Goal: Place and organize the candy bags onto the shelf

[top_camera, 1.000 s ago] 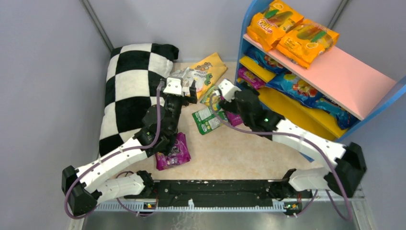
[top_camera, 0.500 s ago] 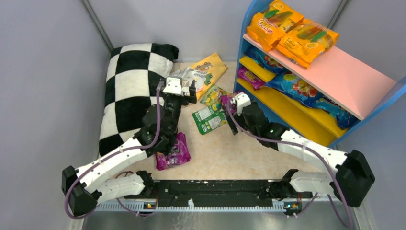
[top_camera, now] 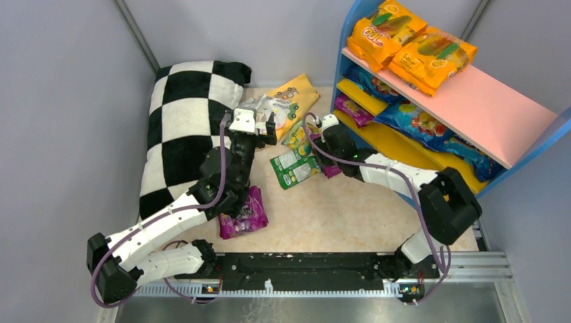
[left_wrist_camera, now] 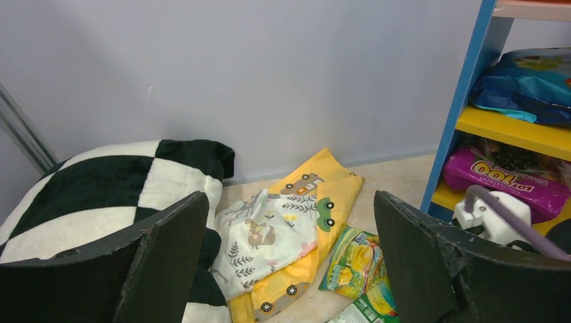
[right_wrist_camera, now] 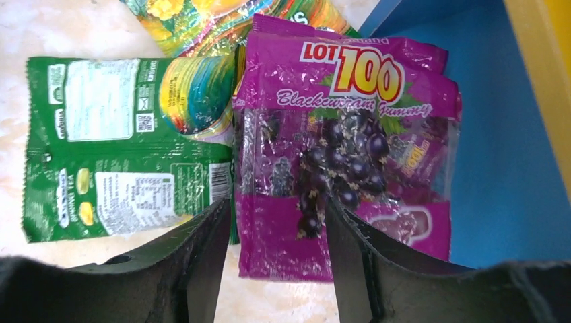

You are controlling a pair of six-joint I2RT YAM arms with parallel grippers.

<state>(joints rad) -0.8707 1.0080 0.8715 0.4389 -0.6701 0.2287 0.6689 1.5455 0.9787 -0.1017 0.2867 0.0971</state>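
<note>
Right end effector (right_wrist_camera: 276, 215) back down beside shelf (top_camera: 512, 114), jaws spread over purple blackcurrant gummy bag (right_wrist_camera: 343, 134) lying on tabletop (top_camera: 323, 215) at shelf foot; I judge pick imminent. Left end effector (left_wrist_camera: 289, 202) spread wide, empty.

**Bags Half-Seen Around Two Grippers**

Right wrist view: the purple candy bag (right_wrist_camera: 343, 134) slips behind the right-hand finger (right_wrist_camera: 350, 262) of the right gripper (right_wrist_camera: 276, 222), so contact there cannot be judged (overhead, the arm's own wrist (top_camera: 340, 141) covers the fingertips). Ahead of the fingers, a yellow-green bag (right_wrist_camera: 215, 20) is cut by the top edge. Overhead, another purple bag (top_camera: 248, 215) lies partly under the left arm (top_camera: 168, 222). Between the fingers of the left gripper (left_wrist_camera: 289, 208), a green bag (left_wrist_camera: 369, 309) runs off the bottom edge, its print too small to read.
</note>
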